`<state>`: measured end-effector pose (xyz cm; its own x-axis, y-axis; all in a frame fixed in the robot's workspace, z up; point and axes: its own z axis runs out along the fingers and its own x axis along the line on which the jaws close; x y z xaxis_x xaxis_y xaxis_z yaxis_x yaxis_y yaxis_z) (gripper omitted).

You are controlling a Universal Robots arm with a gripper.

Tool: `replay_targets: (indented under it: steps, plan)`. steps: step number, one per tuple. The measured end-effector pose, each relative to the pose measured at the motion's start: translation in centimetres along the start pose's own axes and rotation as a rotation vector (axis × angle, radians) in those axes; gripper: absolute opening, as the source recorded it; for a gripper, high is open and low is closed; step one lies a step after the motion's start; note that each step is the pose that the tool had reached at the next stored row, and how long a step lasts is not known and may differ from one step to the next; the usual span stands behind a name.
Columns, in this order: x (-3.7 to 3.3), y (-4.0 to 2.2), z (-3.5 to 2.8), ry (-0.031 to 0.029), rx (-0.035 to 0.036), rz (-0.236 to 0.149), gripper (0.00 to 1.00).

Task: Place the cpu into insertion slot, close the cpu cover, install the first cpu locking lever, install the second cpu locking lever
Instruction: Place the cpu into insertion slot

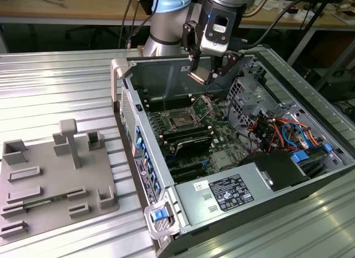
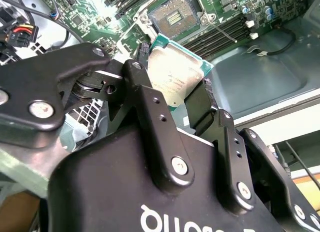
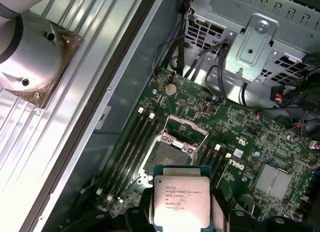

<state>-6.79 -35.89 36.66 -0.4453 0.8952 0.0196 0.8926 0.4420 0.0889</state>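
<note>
While claw clamps cpu: hangs above insertion slot, apart.
insertion slot: match cpu edges squarely, lower flat.
cpu cover: open.

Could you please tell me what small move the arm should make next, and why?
Probably ease the hand down toward the insertion slot: it holds the cpu above the board, and the slot lies bare with the cpu cover swung open.

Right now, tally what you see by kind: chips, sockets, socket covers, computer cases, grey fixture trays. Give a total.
cpu, held in the jaws: 1
insertion slot, empty: 1
cpu cover, raised open: 1
computer case: 1
grey fixture tray: 1
Total: 5
</note>
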Motion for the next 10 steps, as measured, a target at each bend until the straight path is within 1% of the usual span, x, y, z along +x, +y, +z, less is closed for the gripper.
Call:
replay_targets:
  steps: [3, 5, 10]
  plan:
    - [0.04, -0.08, 0.01, -0.0018, -0.0004, 0.020, 0.55]
    - [0.08, -0.17, 0.03, -0.0037, -0.0008, 0.042, 0.55]
    - [0.14, -0.28, 0.06, -0.0064, -0.0013, 0.072, 0.55]
